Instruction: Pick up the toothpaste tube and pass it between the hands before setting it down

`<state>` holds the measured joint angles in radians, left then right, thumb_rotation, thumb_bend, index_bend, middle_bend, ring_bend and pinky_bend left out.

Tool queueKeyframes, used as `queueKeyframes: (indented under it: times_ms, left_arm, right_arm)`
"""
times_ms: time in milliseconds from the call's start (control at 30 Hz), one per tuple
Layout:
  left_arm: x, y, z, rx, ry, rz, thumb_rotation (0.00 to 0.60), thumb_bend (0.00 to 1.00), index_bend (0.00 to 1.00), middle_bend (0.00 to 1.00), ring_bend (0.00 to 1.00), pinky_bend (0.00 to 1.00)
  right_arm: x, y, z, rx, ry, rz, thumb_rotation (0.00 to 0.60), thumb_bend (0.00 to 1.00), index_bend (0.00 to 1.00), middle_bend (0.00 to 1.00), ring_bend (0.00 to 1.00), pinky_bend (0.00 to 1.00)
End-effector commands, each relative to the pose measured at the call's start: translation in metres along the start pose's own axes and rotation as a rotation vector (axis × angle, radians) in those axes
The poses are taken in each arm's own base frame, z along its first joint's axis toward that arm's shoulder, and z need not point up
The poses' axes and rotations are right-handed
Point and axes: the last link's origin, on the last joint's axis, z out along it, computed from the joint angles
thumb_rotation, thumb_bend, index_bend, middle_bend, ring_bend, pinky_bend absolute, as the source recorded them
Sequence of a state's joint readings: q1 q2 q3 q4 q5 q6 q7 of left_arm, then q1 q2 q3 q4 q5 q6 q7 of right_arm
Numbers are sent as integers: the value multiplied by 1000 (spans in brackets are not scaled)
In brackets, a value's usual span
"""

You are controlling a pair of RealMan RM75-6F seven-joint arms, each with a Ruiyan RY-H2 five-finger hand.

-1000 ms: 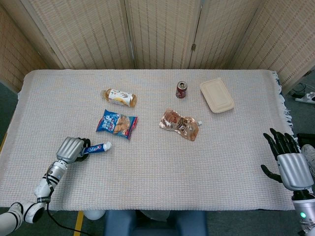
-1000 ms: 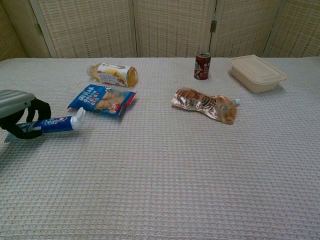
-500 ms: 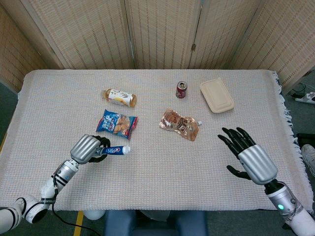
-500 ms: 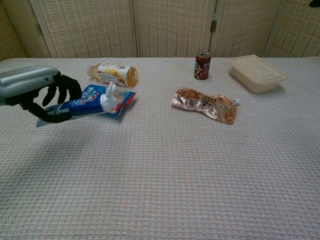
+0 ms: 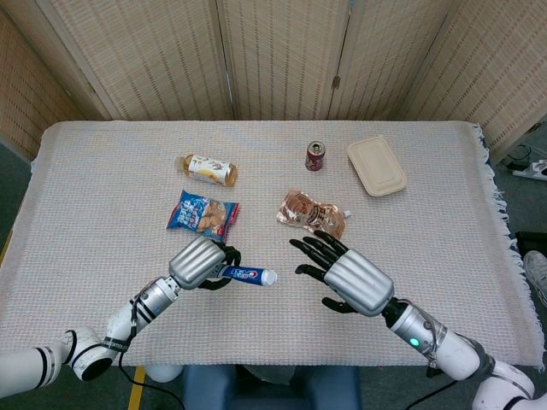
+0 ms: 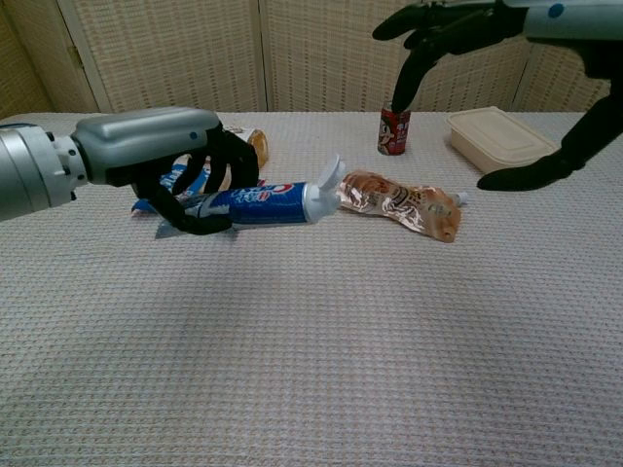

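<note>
Head view shows the left hand (image 5: 198, 261) wrapped around the blue plastic toothpaste tube (image 5: 246, 275), held above the desk, white cap toward the right hand (image 5: 342, 272) (fingers spread, empty, just beside). Letting go too early would likely drop it.

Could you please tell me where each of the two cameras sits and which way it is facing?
Head view: high above the table's near edge, looking steeply down; shows both forearms, the left robot hand gripping the toothpaste tube and the spread right robot hand.
Chest view: well above the table top, looking forward and down across it toward the screen; both hands enter from the sides.
Shared: both hands, the tube, the red can, the beige lidded box.
</note>
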<state>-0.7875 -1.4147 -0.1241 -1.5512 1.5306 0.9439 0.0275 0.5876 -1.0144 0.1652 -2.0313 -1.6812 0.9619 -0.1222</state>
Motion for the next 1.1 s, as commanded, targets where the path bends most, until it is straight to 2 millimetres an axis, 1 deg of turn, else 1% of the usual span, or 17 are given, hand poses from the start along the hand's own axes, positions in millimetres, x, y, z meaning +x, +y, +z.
queueKeyframes:
  times_ms: [33,233,367,567,900,1100]
  left_arm:
    - [1,13,11,-14,-15,-24,600,615,669,715,608,699]
    - [1,23,20,-15,-29,-47,600,621,669,718,611,699]
    - [1,25,22,-10,-33,-70,600,626,669,721,614,699]
    - [3,24,21,-3,-34,-89,600,632,670,723,615,699]
    - [3,14,16,13,-32,-154,600,640,671,726,617,699]
    - [4,10,16,16,-29,-193,600,645,677,732,621,699]
  right_arm:
    - [-3,-10,15,34,-16,-9,600,308,311,28,0,0]
    - [-7,-18,30,56,-21,-34,600,308,312,28,0,0]
    - [-9,-19,34,54,-31,-42,600,308,315,32,0,0]
    - [-12,-15,34,35,-50,-50,600,308,322,36,0,0]
    - [-16,-1,24,-22,-73,-47,600,308,332,45,0,0]
    - [-15,3,18,-33,-67,-46,600,308,334,53,0,0]
